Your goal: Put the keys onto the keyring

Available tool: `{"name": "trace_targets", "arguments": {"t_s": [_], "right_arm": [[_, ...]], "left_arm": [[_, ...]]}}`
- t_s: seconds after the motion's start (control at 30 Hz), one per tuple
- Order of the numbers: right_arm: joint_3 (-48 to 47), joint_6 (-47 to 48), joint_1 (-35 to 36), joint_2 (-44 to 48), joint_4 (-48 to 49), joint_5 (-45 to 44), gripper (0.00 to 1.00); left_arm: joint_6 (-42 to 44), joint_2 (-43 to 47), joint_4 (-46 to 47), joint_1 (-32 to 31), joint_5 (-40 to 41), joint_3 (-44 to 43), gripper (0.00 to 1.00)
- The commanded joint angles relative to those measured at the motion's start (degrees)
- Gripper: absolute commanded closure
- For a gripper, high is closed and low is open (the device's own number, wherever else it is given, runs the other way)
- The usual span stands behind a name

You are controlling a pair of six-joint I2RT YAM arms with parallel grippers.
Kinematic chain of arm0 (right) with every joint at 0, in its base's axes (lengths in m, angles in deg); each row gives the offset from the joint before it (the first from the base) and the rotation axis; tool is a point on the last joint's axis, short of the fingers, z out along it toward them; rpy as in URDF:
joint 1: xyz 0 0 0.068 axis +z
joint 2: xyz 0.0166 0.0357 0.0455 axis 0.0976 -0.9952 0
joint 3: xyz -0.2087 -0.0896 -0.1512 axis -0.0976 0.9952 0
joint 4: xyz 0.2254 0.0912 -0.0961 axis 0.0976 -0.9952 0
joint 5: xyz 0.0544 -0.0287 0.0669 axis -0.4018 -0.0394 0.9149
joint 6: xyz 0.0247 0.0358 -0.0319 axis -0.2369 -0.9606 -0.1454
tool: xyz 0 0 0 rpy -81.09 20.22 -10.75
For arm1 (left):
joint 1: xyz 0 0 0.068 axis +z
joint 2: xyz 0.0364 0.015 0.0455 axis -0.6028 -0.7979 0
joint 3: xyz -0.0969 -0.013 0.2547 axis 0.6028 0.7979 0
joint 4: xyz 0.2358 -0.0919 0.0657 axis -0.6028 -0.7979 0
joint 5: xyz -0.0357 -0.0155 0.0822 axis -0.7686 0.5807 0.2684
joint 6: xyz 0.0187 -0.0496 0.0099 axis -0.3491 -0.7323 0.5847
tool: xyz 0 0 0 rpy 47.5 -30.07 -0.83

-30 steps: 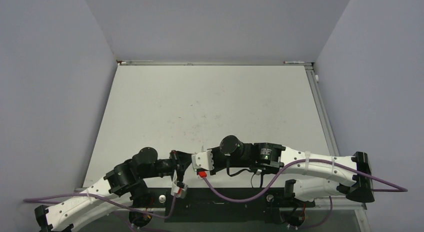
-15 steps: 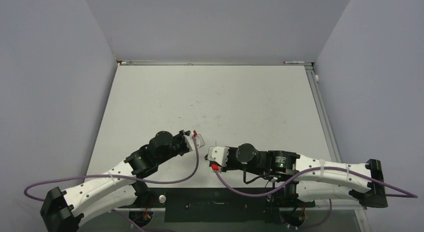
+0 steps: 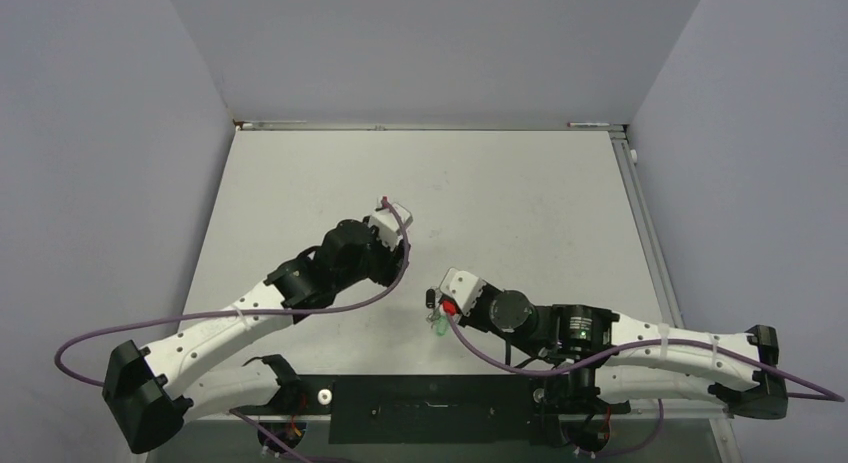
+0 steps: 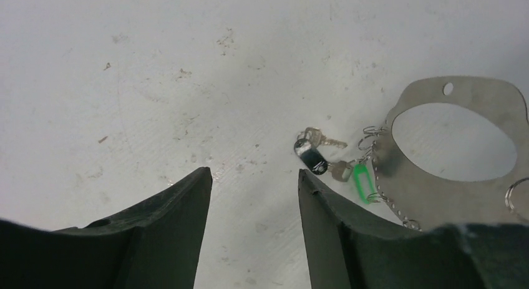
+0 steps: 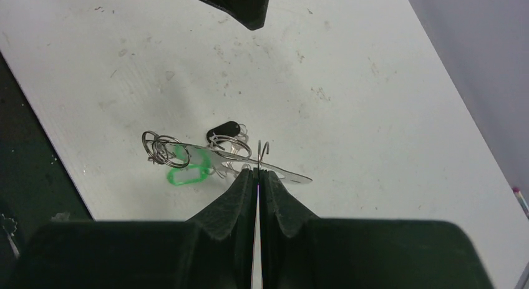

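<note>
**Keyring** [image 4: 436,198]: a flat silver loop with a wide oval opening and one small punched hole in its band. It is held at its thin edge by the right gripper [image 5: 257,171]. In the right wrist view the keyring [image 5: 288,174] is seen edge-on, as a narrow silver strip. It is clear of the surface below.

**Keys:** these are clustered just outside the keyring's rim, on the side away from the right gripper.
- The black key [image 4: 310,156] fob is the farthest of the group from the keyring's opening. It also shows in the right wrist view [image 5: 224,128].
- The silver key [image 4: 324,140] touches the black fob.
- Whether each key is hooked onto the keyring cannot be told.

**Wire rings** [image 5: 159,145]: small silver loops bunched at the end of the keyring, beside the keys.

**Green tag** [image 4: 362,183]: bright green, lying against the keyring's rim and just beside the keys. It is visible from above as a green speck [image 3: 438,325].

**Right gripper** [image 3: 436,301]: its jaws are pressed together, pinching the keyring's band.

**Left gripper** [image 4: 252,175]: it is well apart from the keyring, on the keys' side. Its jaws are spread, with bare table showing between its fingers [image 4: 168,233].

**Table** [image 4: 187,83]: a white, scuffed surface that lies under the keyring.
</note>
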Motion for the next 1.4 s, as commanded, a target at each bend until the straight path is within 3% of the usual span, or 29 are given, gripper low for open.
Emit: {"name": "trace_targets", "arguments": {"t_s": [0.0,0.13,0.23,0.4,0.47,0.7,0.83,1.2,1.37], "right_arm": [[0.08,-7.76,0.52,4.94,-0.91,-8.09,0.95],[0.11,-11.55,0.62,8.46,-4.22,-8.69,0.95],[-2.02,-14.47,0.44,10.33,-6.25,-9.21,0.95],[-5.61,-15.19,0.51,10.84,-9.2,-10.87,0.95],[-5.92,-14.85,0.44,10.64,-9.36,-10.79,0.95],[-7.39,-14.34,0.45,10.33,-10.33,-10.75,0.95],[-8.58,-13.6,0.43,10.48,-11.11,-10.97,0.95],[-10.68,-12.36,0.53,10.68,-12.49,-11.19,0.95],[-13.02,-11.21,0.55,11.03,-13.34,-12.72,0.95]], "left_arm": [[-18.87,-6.6,-8.64,0.21,3.79,-8.78,0.46],[-19.51,-11.97,-3.76,0.13,2.58,-8.19,0.46],[-13.29,-12.81,4.47,0.27,-2.12,-4.8,0.46],[0.63,-13.0,21.01,0.53,-19.21,3.19,0.46],[4.86,-14.48,24.31,0.68,-21.01,4.28,0.48],[17.66,-25.9,13.09,2.2,-26.97,-5.16,0.53],[24.03,-30.16,11.4,2.22,-30.29,-7.8,0.52],[38.78,-37.99,-3.22,4.16,-32.23,-15.38,0.55],[42.23,-39.51,-2.95,5.13,-35.44,-15.54,0.56]]}}
